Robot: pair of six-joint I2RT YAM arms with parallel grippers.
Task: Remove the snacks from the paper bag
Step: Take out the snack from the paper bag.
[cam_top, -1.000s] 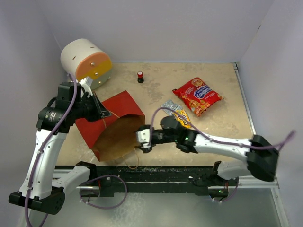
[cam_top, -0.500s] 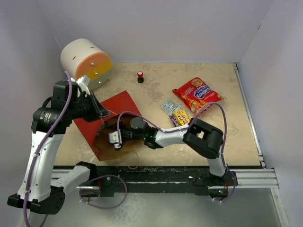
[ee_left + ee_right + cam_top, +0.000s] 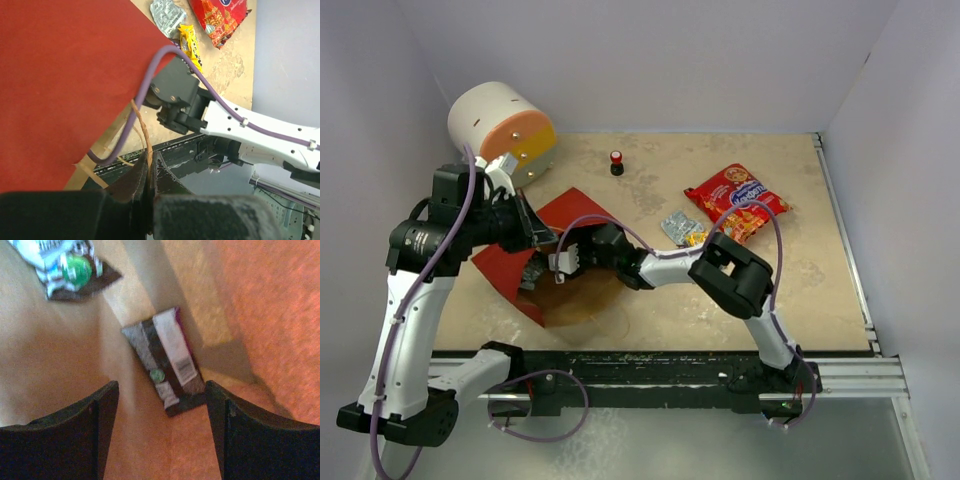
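Vs 1 s ago, the right gripper [image 3: 552, 266] is now reaching deep inside the paper bag [image 3: 575, 208] rather than sitting at its mouth, w/ the right arm folding back sharply over the table [image 3: 820, 270]. Far left, the white cylinder [image 3: 500, 128] is lying on its side, orange-yellow face pointing toward the arms. Just below it, the left gripper [image 3: 533, 240] is holding up the bag's upper edge. In the left wrist cam its jaws are pressing together on the twine handle [image 3: 143, 135], w/ red bag wall filling the upper left. Per the right wrist cam, the right gripper's jaws are standing spread wide. A purple-brown packet [image 3: 167, 360] is lying on the kraft floor btwn and just beyond the tips, and a white-green-brown packet [image 3: 70, 267] is lying further in, too blurred to read. At the back, mid-table, the red-and-black knob [image 3: 616, 162] is standing upright. Right of the bag and outside it, the silver packet [image 3: 675, 225] and yellow packet [image 3: 694, 239] are lying just beside each other, the right arm partly covering the yellow one. The chip bag [image 3: 735, 198] is lying flat just beyond them.
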